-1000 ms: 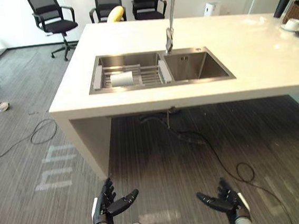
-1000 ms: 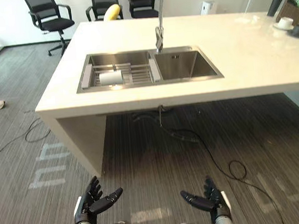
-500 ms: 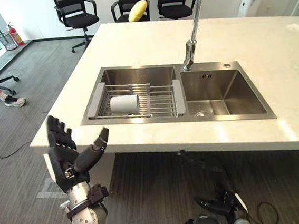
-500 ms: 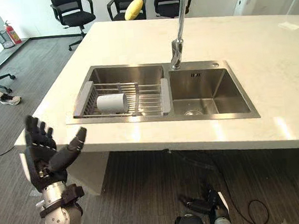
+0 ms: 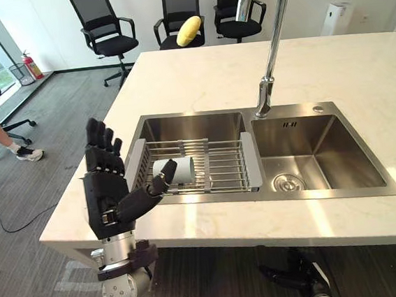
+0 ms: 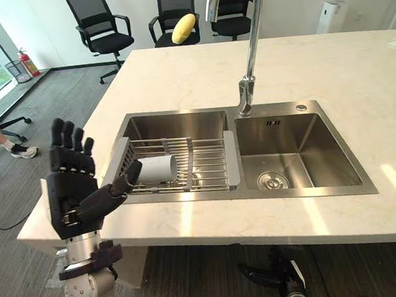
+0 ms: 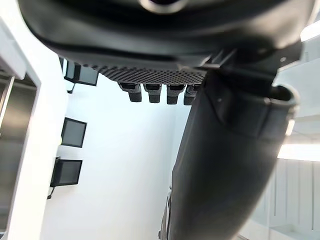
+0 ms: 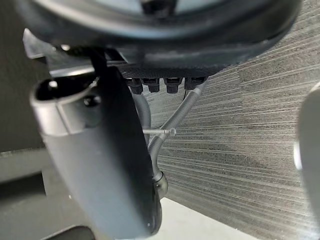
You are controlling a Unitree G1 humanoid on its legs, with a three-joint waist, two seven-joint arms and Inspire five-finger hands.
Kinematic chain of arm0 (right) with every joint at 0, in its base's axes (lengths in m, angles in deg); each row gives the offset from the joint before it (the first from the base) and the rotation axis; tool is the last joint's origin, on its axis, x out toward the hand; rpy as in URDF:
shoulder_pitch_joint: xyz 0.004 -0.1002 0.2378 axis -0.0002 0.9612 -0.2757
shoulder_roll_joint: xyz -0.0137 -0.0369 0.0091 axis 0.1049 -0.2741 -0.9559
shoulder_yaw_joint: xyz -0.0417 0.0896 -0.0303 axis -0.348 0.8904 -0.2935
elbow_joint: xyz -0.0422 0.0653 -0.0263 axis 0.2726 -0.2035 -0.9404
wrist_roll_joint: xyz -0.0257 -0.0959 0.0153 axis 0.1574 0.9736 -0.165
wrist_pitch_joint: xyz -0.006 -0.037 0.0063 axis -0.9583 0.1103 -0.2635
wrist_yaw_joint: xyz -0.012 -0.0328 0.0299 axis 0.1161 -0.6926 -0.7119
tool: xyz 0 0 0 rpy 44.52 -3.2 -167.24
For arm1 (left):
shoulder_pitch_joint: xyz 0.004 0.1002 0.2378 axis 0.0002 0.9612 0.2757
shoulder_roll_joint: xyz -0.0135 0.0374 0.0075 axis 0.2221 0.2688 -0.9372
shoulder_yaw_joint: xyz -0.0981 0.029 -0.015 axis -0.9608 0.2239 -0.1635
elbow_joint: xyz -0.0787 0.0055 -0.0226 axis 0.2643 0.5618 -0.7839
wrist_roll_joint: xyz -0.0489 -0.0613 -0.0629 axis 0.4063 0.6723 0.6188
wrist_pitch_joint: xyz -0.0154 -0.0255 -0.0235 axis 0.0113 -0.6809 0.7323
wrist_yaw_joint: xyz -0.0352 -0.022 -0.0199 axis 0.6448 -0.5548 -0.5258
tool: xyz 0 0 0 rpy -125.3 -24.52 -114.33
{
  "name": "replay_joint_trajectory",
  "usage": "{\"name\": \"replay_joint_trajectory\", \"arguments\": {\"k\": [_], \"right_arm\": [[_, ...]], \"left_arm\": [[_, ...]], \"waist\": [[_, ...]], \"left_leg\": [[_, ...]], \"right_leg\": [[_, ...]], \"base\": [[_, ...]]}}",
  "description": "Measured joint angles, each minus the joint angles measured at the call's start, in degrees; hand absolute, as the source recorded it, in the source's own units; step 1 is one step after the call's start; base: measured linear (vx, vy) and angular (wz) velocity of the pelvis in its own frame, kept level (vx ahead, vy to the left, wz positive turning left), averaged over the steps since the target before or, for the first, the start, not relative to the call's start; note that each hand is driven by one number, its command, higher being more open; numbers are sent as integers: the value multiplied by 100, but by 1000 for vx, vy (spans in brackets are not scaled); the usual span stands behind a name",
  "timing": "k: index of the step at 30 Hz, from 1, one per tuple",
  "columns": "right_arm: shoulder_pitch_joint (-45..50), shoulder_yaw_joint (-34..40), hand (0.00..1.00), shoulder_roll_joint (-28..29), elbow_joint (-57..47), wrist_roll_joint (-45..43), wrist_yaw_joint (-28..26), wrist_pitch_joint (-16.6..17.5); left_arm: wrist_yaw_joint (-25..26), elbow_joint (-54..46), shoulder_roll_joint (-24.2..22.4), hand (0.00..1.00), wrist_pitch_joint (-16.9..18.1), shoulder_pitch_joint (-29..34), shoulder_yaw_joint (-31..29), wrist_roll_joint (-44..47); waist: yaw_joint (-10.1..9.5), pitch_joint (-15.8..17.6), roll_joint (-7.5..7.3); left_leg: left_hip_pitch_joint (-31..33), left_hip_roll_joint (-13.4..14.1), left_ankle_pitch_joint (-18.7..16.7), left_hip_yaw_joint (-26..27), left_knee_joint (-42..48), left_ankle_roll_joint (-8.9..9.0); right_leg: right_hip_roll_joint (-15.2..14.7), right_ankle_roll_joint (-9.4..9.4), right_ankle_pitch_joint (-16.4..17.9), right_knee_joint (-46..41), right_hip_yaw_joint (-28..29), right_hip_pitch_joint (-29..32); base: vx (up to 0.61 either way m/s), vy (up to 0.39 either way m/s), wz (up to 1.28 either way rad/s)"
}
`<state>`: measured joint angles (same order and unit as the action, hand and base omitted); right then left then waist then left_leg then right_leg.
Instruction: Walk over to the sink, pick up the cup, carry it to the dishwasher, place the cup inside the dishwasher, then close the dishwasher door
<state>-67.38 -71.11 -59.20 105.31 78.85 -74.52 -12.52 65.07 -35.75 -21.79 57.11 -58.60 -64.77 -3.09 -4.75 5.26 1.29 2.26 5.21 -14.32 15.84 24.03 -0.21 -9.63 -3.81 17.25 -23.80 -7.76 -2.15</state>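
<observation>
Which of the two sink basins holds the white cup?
The left basin, the one spanned by the wire rack; the cup lies on its side on that rack. The right basin shows a bare drain.

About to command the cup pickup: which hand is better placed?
Left. The left hand is open, level with the counter, just short of the cup lying on its side in the rack over the left basin. The right hand hangs low, below the counter.
</observation>
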Motion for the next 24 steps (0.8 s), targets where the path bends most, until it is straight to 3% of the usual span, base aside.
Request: {"name": "replay_joint_trajectory", "arguments": {"k": [2,5,6,7,10,11,12,15,19,24], "right_arm": [[-14,6,100,22,-15,26,-28,0],[181,13,100,121,-27,39,-99,8],[308,15,100,149,33,86,-107,11],[426,17,100,153,65,174,-154,13],[488,22,100,153,71,257,-239,15],[488,18,100,163,72,262,-240,16],[481,15,100,167,89,277,-249,14],[363,33,100,78,93,345,-239,15],[312,107,100,54,141,382,-251,14],[311,300,100,38,331,379,-270,14]], "left_arm": [[62,-15,88,100,-116,1,124,-11],[105,-33,312,100,-234,-1,222,-104],[114,-28,365,100,-239,-2,260,-103],[163,-15,379,100,-242,-16,285,-104],[228,124,427,100,-314,-334,277,-113],[229,188,470,100,-351,-414,274,-123],[229,328,534,100,-439,-509,208,-256],[236,551,443,100,-678,-527,228,-700],[220,558,424,100,-879,-530,297,-1205],[232,563,477,100,-1152,-623,287,-1524]], "waist": [[-28,-4,-12],[-1,-50,-183],[42,-99,-184],[87,-193,-143],[173,-215,-153],[173,-230,-190],[192,-302,-299],[198,-410,-134],[185,-463,-90],[164,-554,-81]], "left_leg": [[-231,4,-140,167,-118,31],[-579,-130,-331,243,-205,-28],[-646,-121,-357,191,-238,-27],[-686,-113,-307,118,-350,17],[-676,51,-223,-120,-414,145],[-674,59,-211,-161,-396,168],[-643,46,-189,-264,-399,231],[-646,238,22,-318,-775,456],[-755,230,384,-416,-1242,467],[-792,175,533,-424,-1544,491]], "right_leg": [[-62,-3,-1,-557,27,148],[-430,-30,-59,-1758,-182,522],[-484,15,-166,-2016,-261,592],[-496,71,-10,-2058,-320,653],[-390,28,171,-1460,-366,844],[-362,48,-16,-1097,-374,845],[-343,-122,-292,-710,-358,799],[-61,-114,-308,-114,-571,579],[9,-28,-360,112,-700,488],[28,-35,-463,259,-731,492]], "base": [[73,59,-51],[80,25,-11],[138,1,22],[139,-10,27],[138,-99,40],[112,-134,42],[118,-175,28],[105,-187,13],[27,-102,13],[-45,19,6]]}}
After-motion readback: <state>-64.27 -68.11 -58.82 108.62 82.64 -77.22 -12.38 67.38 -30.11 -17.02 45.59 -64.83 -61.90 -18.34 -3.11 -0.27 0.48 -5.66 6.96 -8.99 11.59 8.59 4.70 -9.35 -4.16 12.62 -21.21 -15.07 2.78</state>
